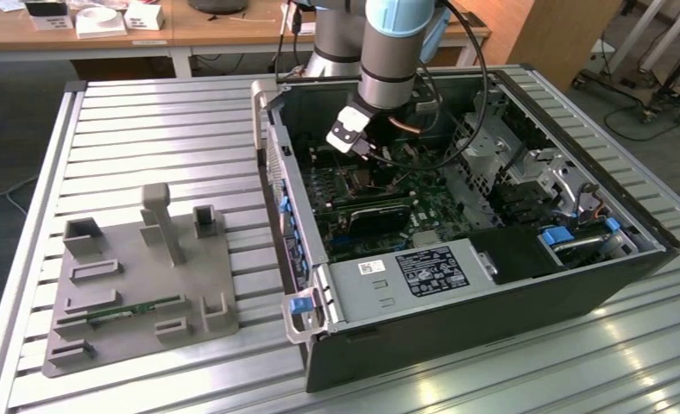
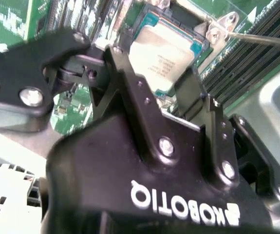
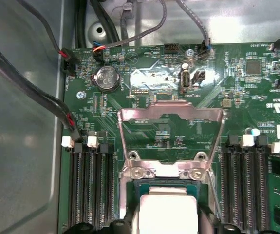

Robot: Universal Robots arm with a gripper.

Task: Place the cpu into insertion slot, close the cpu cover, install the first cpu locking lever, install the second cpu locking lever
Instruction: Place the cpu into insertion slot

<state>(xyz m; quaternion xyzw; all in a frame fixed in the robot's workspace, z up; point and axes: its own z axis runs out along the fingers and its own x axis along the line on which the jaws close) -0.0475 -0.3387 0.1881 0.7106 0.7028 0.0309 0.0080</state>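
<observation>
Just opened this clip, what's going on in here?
A robot arm reaches into an open computer case, with its gripper down at the motherboard's insertion slot. The cpu lies in or just over that slot, straddled by the gripper; whether it is gripped or let go cannot be told. The cpu cover stands swung up off the socket, not yet closed.

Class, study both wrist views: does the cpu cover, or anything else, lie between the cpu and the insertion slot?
Nothing visible does. The cpu cover is swung open, clear of the insertion slot, so the slot is uncovered. The cpu appears to lie within the slot's rim, with the gripper right at it.
</observation>
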